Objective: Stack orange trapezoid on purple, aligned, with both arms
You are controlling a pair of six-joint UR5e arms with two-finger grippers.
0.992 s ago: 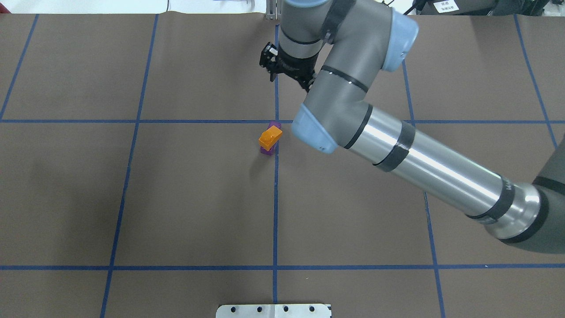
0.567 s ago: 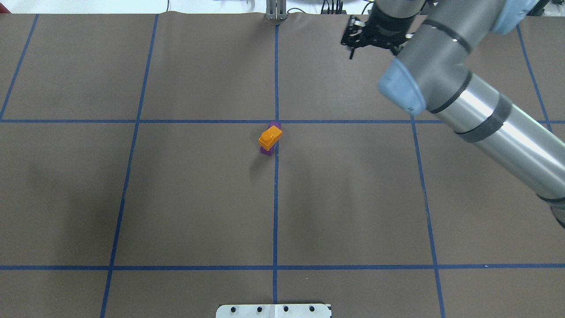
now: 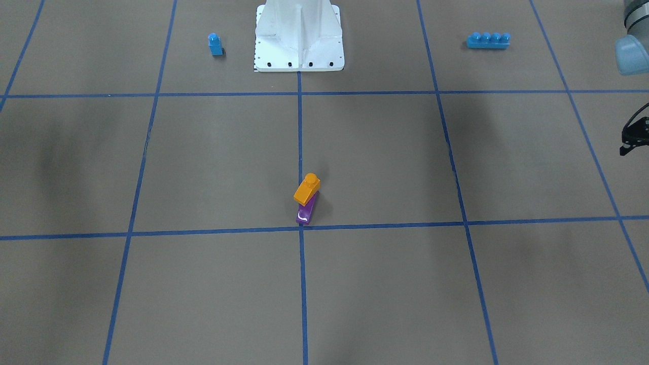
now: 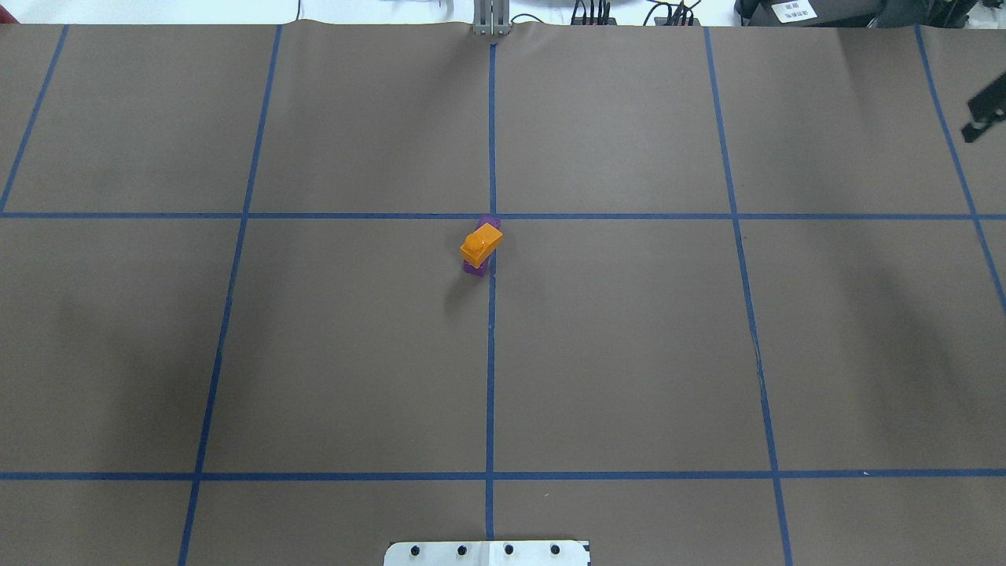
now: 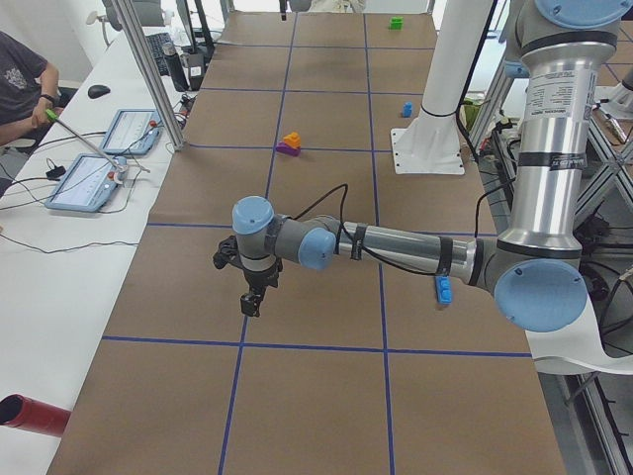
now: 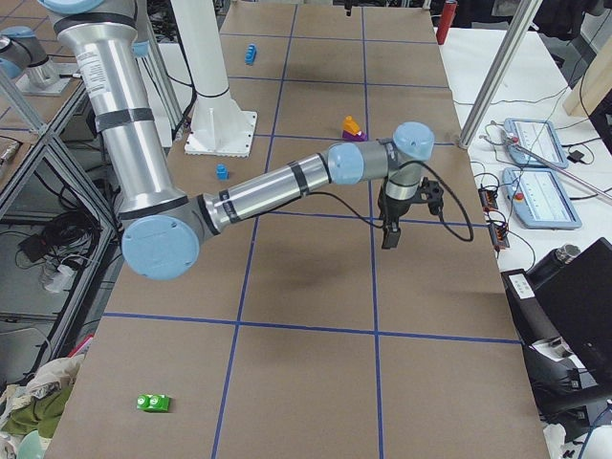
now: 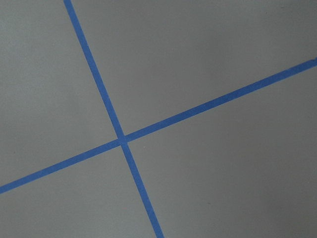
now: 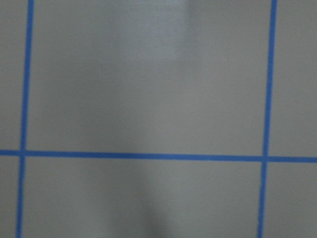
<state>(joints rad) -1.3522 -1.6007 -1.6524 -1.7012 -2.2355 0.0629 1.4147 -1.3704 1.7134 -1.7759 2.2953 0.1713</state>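
Matte brown worktop (image 4: pixel 629 354), ruled into squares with blue tape (image 4: pixel 491 377). Well apart from the blocks, left pincer (image 5: pixel 250 305) and right pincer (image 6: pixel 389 239) hanging fingers-down; cannot tell whether spread or pressed together. Beside the centre crossing, glossy purple (image 4: pixel 474 270), long axis nearly along the middle line. Atop it, orange trapezoid (image 4: pixel 481 242), twisted askew, studded end nearer the robot.

The trapezoid (image 3: pixel 307 188) sits on the longer block (image 3: pixel 304 213) (skewed across it), at the table's (image 3: pixel 203 167) middle, before the base (image 3: pixel 299 35).
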